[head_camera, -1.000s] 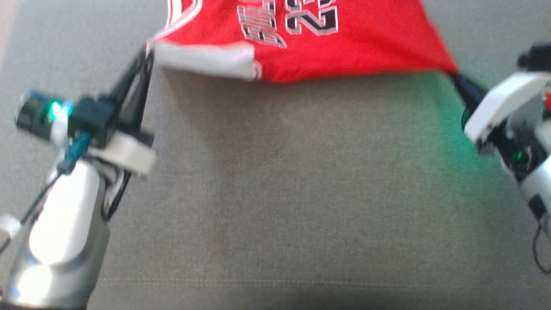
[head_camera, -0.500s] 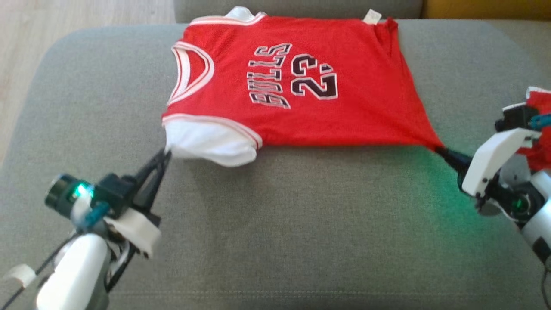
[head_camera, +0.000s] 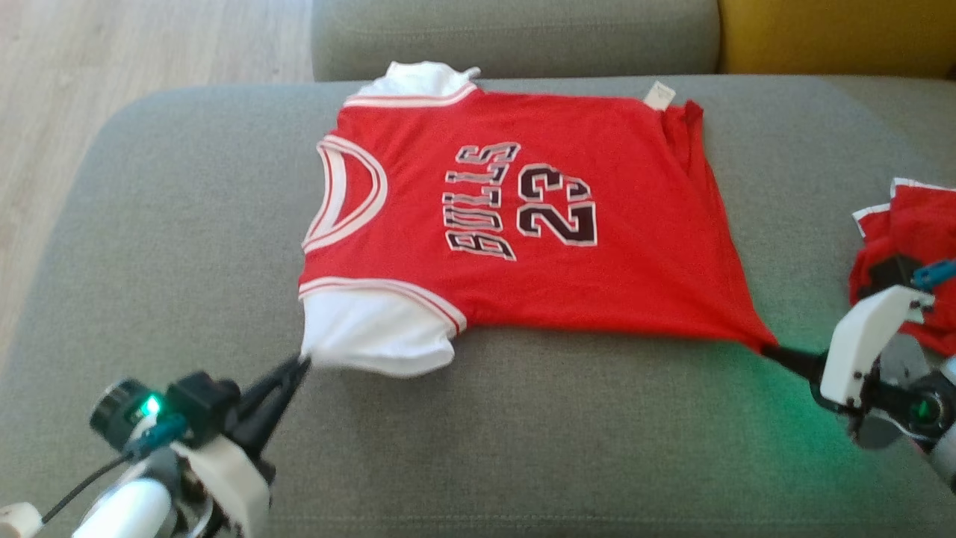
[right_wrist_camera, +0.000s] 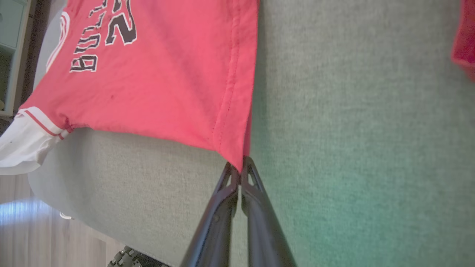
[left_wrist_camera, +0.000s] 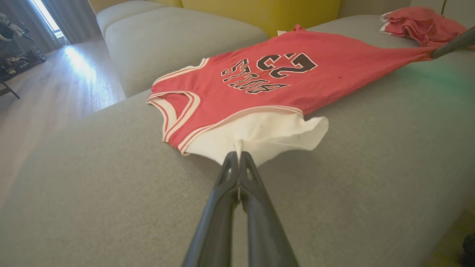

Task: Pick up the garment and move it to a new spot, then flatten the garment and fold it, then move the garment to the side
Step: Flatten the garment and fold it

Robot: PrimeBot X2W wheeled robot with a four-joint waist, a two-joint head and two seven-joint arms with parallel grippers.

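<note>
A grey sofa point(head_camera: 149, 261) seat carries everything, and the red jersey point(head_camera: 612, 224) lies spread face up across its middle, reaching almost to the seat's back edge. Its long axis, collar to hem, runs side to side: collar toward the seat's left edge, hem toward the right. A second red garment point(head_camera: 907, 224) sits bunched at the right edge, apart from the jersey. Both hands are at the jersey's near side, so the cloth lies ahead of them and between them. The left hand point(head_camera: 302, 364) is fully closed on the edge of the white sleeve point(head_camera: 373, 340) at the near left corner. The right hand point(head_camera: 769, 350) is fully closed on the near hem corner, which is drawn out to a point. Each arm is nearest its own corner, and the near edge runs stretched from one to the other. By my reading this is flattening, and a fold would carry that near edge away over the short axis toward the back edge. The chest reads "BULLS" over "23" point(head_camera: 556, 213), letter tops toward the collar. A white tag point(head_camera: 660, 95) shows at the far hem corner, its print too small to read.
</note>
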